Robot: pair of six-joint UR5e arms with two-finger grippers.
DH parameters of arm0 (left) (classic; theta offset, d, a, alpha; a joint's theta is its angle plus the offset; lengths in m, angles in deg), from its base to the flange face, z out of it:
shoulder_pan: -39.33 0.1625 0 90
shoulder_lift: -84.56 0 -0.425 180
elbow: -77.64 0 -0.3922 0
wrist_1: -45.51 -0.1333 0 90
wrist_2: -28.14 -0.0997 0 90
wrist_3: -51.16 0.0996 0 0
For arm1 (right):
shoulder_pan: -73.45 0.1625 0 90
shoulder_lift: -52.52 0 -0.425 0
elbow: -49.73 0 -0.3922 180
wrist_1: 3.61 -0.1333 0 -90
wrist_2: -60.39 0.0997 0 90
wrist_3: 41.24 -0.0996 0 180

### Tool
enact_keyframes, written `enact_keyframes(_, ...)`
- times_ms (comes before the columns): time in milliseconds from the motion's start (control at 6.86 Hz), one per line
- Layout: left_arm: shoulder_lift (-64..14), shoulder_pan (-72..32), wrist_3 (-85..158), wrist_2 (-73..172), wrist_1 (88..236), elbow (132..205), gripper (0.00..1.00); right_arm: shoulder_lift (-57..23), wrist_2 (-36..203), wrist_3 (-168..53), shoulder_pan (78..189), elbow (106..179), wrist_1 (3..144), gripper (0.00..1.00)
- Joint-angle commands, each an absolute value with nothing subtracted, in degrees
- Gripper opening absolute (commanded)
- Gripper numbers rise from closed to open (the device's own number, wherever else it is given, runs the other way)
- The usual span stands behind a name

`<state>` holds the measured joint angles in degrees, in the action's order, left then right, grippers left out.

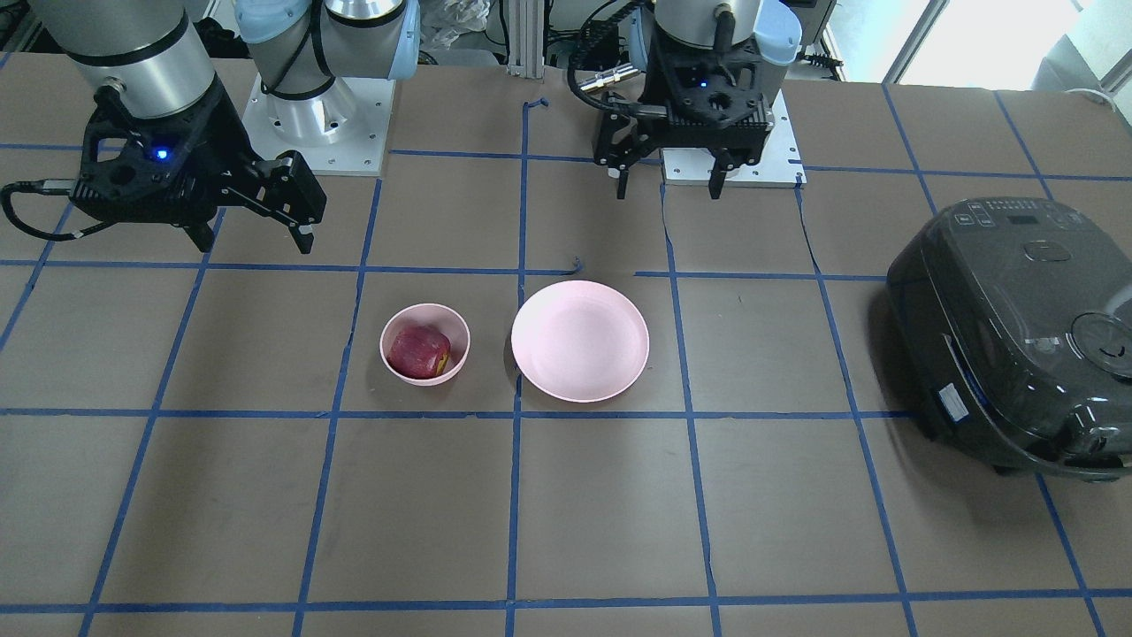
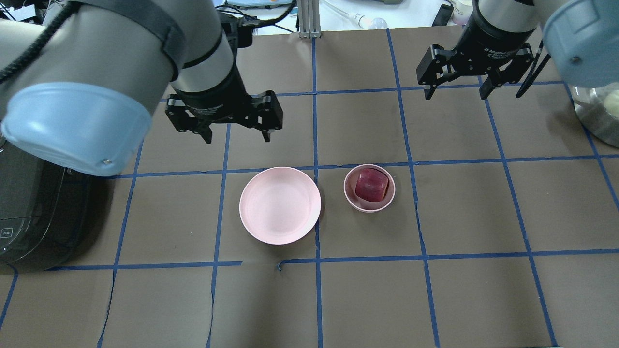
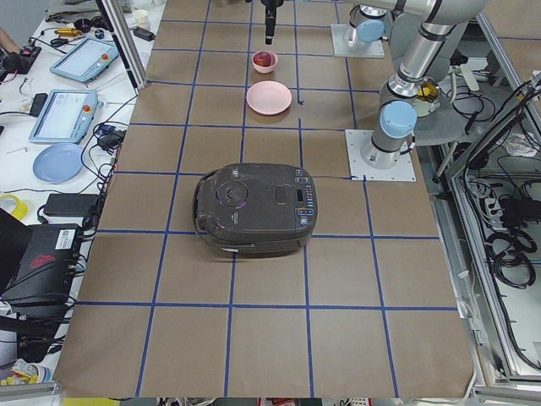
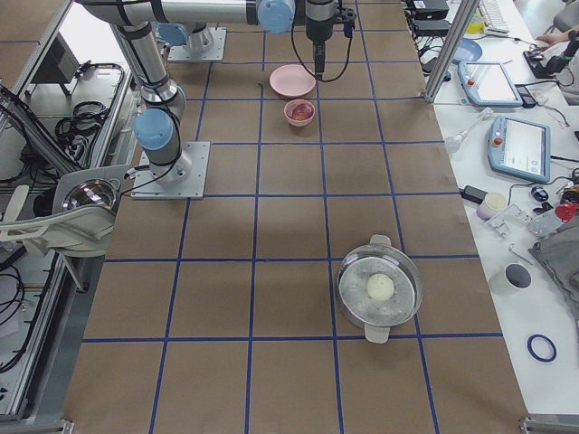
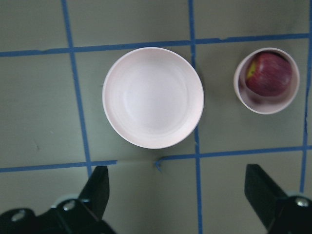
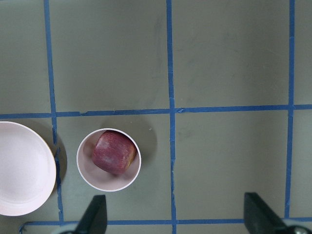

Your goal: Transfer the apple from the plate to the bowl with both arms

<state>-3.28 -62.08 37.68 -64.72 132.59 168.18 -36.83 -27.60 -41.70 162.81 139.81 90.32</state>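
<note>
We see the apple (image 1: pixel 419 351) sitting inside the bowl (image 1: pixel 425 379), dark red, with a yellowish patch on the side nearer the plate (image 1: pixel 579 341). The bowl stands on the tabletop (image 1: pixel 619 513), just beside the plate but apart from it, on the robot's right of it. A line of blue tape (image 1: pixel 516 495) from the grid on the brown tabletop runs between the 2 dishes.

The left arm (image 2: pixel 203 58) hangs well above the tabletop, and its wrist view looks straight down on the plate, with the bowl off to one side. Its jaws are spread wide and touch neither dish.

The right arm (image 2: pixel 498 24) also hangs well above the tabletop, farther out on the robot's right. Its wrist view shows the bowl and the apple low and to one side. Its jaws are spread wide too and clear of the bowl.

A dark rice cooker (image 1: pixel 1017 336) sits at the robot's left end of the tabletop, well apart from the plate. A lidded metal pot (image 4: pixel 380 287) sits toward the right end.
</note>
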Motion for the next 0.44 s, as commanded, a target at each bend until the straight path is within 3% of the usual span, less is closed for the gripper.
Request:
enact_keyframes(0,-2.89,-57.37,39.29,-65.03,131.91,167.91,1.00,-36.78,-27.58,-41.07,163.01,139.99,89.99,1.00)
enact_keyframes(292,-3.42,-56.04,46.00,-63.71,131.73,167.29,1.00,-36.78,-27.58,-41.07,163.01,139.99,89.99,1.00)
